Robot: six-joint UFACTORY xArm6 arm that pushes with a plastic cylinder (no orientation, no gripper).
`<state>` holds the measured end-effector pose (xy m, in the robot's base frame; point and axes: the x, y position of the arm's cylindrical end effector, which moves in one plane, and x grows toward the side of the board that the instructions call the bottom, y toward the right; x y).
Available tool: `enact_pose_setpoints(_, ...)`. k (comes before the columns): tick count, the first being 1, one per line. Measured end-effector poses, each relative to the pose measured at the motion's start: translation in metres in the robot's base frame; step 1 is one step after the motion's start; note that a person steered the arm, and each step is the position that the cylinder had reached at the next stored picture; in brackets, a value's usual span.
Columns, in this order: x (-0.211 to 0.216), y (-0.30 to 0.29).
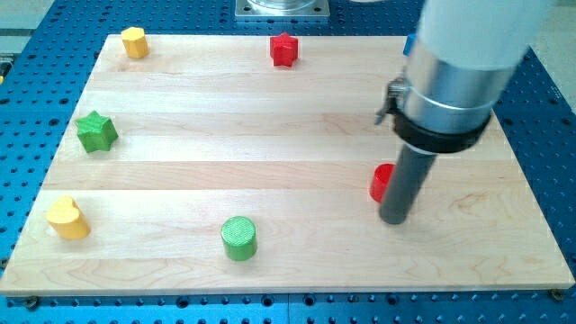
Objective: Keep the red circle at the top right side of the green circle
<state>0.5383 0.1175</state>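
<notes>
The red circle [381, 183] lies at the view's right middle, partly hidden behind my rod. My tip [394, 219] rests on the board just to the right of it and slightly below, touching or nearly touching it. The green circle [239, 238] sits near the view's bottom centre, well to the left of and below the red circle.
A red star [283, 49] is at the top centre. A yellow hexagon-like block [134, 42] is at the top left. A green star [95, 131] is at the left. A yellow heart [67, 218] is at the bottom left. A blue block [409, 42] peeks out behind the arm.
</notes>
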Motion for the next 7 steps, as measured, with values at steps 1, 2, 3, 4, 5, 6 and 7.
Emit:
enact_pose_setpoints(1,-0.007,0.024)
enact_pose_setpoints(2,-0.025,0.05)
enact_pose_setpoints(3,-0.04,-0.001)
enact_pose_setpoints(4,-0.036,-0.017)
enact_pose_setpoints(5,-0.087,-0.045)
enact_pose_setpoints(6,-0.089,-0.067)
enact_pose_setpoints(7,-0.094,-0.114)
